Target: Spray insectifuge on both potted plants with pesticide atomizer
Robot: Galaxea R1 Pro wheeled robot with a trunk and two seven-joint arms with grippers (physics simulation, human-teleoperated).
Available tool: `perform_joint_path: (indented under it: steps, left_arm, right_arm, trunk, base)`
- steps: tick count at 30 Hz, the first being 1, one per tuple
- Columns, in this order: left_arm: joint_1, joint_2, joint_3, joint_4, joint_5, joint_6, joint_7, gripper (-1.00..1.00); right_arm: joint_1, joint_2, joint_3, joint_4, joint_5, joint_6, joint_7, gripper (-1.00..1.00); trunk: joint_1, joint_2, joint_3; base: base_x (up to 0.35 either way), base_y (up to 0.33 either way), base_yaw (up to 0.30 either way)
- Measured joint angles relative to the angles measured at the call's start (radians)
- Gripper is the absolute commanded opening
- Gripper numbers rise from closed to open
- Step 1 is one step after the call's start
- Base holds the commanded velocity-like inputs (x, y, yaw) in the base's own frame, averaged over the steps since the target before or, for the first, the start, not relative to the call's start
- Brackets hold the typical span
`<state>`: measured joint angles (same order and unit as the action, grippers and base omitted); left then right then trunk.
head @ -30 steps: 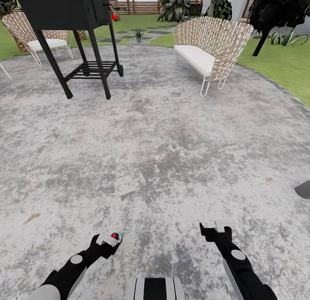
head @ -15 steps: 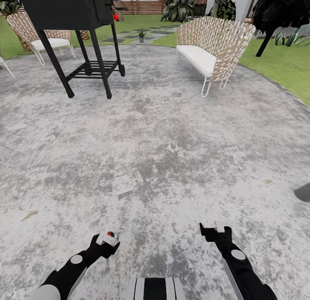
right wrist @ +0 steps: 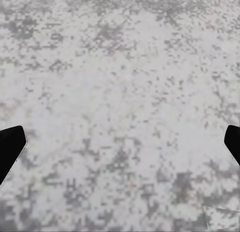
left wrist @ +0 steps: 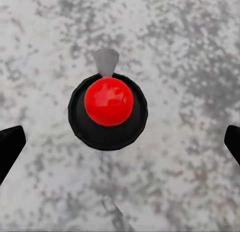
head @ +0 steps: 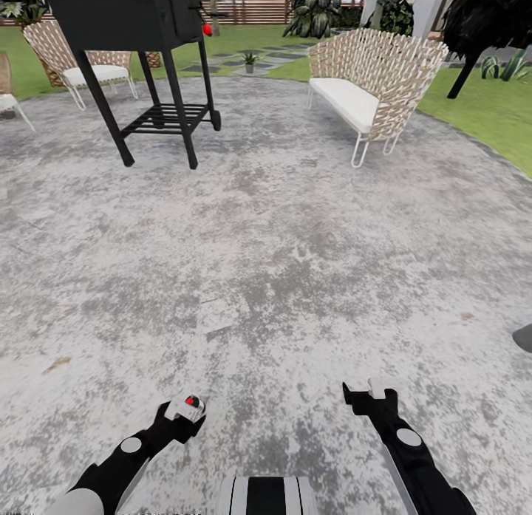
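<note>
On the grey stone patio of the garden, the robot is facing a black grill and a woven bench, with one small potted plant standing far off on the stepping stones beyond them. The pesticide atomizer is sitting at the tip of the left gripper. The left wrist view is looking straight down on its round dark body, red cap and pale spout. The dark fingertips are showing wide apart, clear of the bottle, so whether the pincer is actually clamping it cannot be told. The right gripper is hanging released over bare stone, carrying nothing.

The bottle is probably light, rigid and smooth-sided, so it is likely to twist or slip in a loose pinch. The slim body below the spray head looks the safest place to grasp, leaving the spout free and pointing outward.
</note>
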<state>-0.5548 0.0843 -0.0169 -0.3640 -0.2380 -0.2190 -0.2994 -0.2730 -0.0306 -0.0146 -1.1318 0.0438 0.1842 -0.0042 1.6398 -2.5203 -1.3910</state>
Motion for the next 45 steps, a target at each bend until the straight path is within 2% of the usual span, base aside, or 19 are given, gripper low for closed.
perform_joint_path:
  steps: [14,21,31,40,45]
  left_arm:
    - [0.0,0.0,0.0,0.0,0.001,0.0,0.0,1.0]
    - [0.0,0.0,0.001,0.0,0.001,0.0,0.001,1.0]
    - [0.0,0.001,0.004,-0.001,0.001,0.0,0.004,1.0]
    - [0.0,-0.002,0.004,0.002,0.001,-0.001,0.06,1.0]
    - [0.0,-0.002,0.004,0.002,0.002,-0.001,0.063,1.0]
  right_arm:
    - [0.0,0.0,0.001,0.001,0.0,0.0,0.0,1.0]
    - [0.0,0.0,0.0,0.003,0.0,0.0,0.0,1.0]
    - [0.0,0.0,0.001,0.003,-0.001,0.0,0.0,1.0]
    - [0.0,0.0,0.001,0.003,-0.001,0.0,0.0,1.0]
    - [0.0,0.0,0.001,0.003,0.0,0.0,0.0,1.0]
  trunk:
    - [0.0,0.0,0.0]
    - [0.003,-0.002,-0.027]
    - [0.003,-0.002,-0.027]
    - [0.003,-0.002,-0.027]
    - [0.003,-0.002,-0.027]
  base:
    - [0.0,0.0,0.064]
    - [0.0,0.0,0.001]
    - [0.0,0.0,0.0]
    - [0.052,-0.071,0.078]
    - [0.032,-0.051,0.048]
